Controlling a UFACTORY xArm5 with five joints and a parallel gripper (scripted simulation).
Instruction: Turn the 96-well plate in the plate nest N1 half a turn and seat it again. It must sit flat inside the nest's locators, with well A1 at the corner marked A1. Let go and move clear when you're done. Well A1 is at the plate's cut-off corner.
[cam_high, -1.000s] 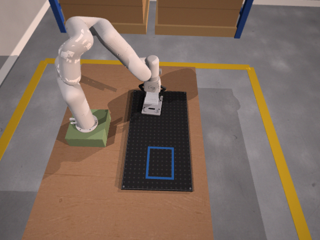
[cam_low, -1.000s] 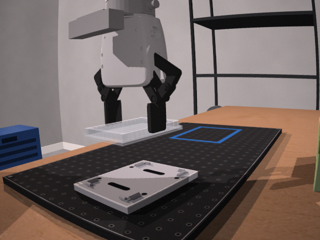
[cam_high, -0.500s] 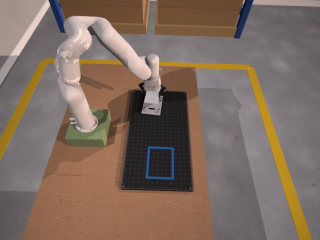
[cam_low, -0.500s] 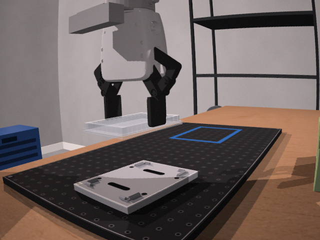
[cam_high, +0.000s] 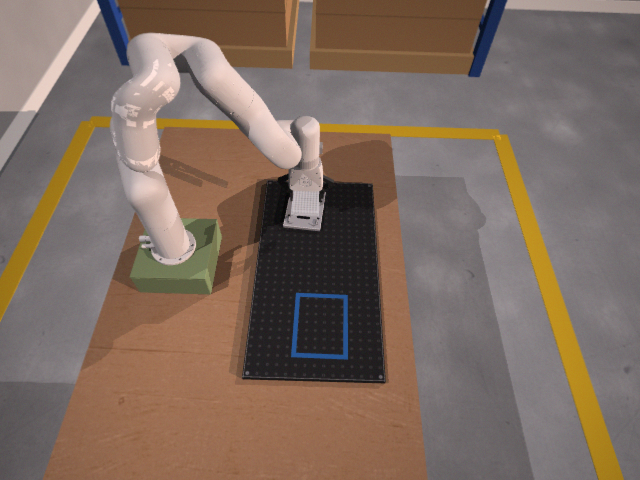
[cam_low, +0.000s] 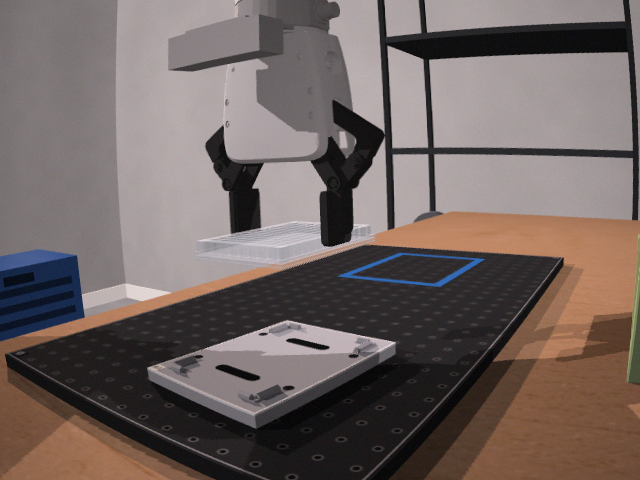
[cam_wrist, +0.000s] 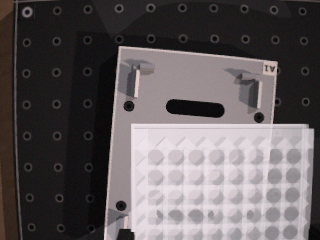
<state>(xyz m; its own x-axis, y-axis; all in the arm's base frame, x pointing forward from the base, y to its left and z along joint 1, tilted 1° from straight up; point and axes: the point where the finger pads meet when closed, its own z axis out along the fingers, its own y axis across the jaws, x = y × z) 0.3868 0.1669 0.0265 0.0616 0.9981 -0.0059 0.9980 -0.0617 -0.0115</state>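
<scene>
Claw is clamped on the 96-well plate, holding it level in the air, well above nest N1. In the wrist view the nest's A1 mark sits at 2 o'clock. Risks: the grip spans only the plate's edges, so a fast wrist spin could skew it; a skewed plate would ride up on a locator. Count: one plate, one nest, four locators, one blue outline on the bench.

Clear 96-well plate, grey plate nest, black dotted breadboard.
</scene>
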